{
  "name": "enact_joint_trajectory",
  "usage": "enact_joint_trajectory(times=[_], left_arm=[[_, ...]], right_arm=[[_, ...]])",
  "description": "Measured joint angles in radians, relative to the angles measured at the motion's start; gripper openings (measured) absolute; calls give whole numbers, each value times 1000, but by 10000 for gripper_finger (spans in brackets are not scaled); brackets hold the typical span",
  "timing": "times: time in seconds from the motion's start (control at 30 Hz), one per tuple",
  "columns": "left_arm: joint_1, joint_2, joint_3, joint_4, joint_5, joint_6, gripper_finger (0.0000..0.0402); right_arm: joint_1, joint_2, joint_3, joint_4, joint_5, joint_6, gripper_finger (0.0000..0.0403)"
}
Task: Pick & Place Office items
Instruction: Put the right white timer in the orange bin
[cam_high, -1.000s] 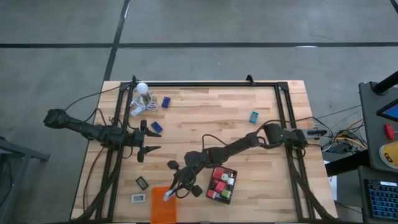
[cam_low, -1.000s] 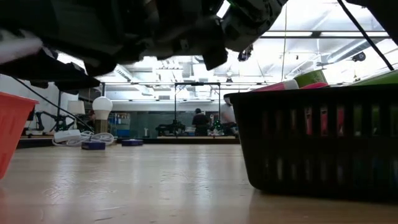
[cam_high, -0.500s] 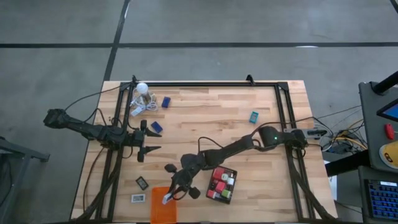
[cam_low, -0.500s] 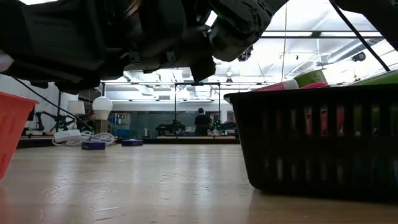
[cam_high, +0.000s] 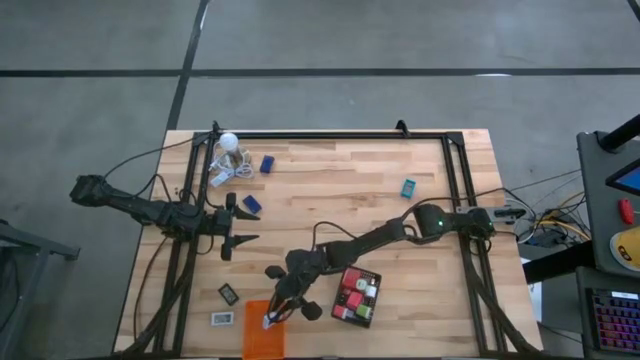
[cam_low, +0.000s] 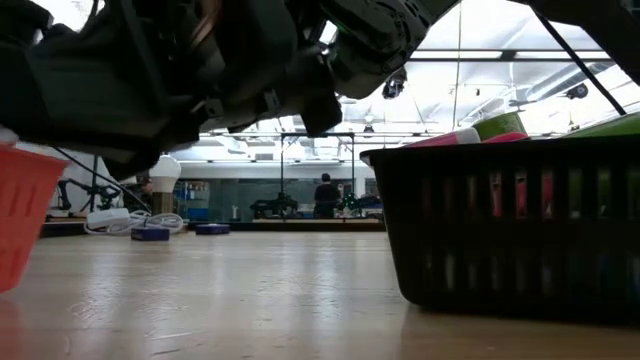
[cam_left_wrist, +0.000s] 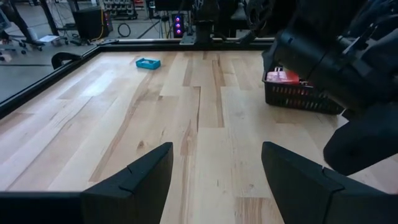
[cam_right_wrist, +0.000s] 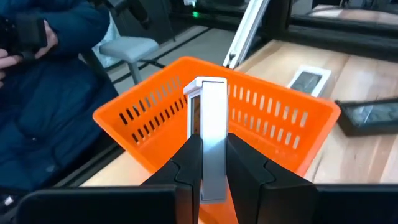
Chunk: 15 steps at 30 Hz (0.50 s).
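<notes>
Orange tray (cam_high: 263, 342) cut off by the high view's edge at 6 o'clock — white piece (cam_right_wrist: 212, 134) in right jaws has its lower end visible btwn them; markings too small to tell.

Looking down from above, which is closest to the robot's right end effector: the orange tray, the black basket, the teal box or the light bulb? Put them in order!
From the right end effector:
1. Orange tray, right under it at the table's near edge.
2. Black basket, beside it to the right.
3. Teal box, farther off on the right side.
4. Light bulb, at the far left corner.
</notes>
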<state>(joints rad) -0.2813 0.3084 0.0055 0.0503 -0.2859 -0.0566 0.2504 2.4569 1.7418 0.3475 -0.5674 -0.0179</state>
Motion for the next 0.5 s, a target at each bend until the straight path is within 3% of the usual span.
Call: enact_joint_trajectory(times=[0.5], left_arm=[[0, 0, 0, 0, -1, 0, 252]], right_arm=[[-12, -8, 2, -103, 3, 0, 50]])
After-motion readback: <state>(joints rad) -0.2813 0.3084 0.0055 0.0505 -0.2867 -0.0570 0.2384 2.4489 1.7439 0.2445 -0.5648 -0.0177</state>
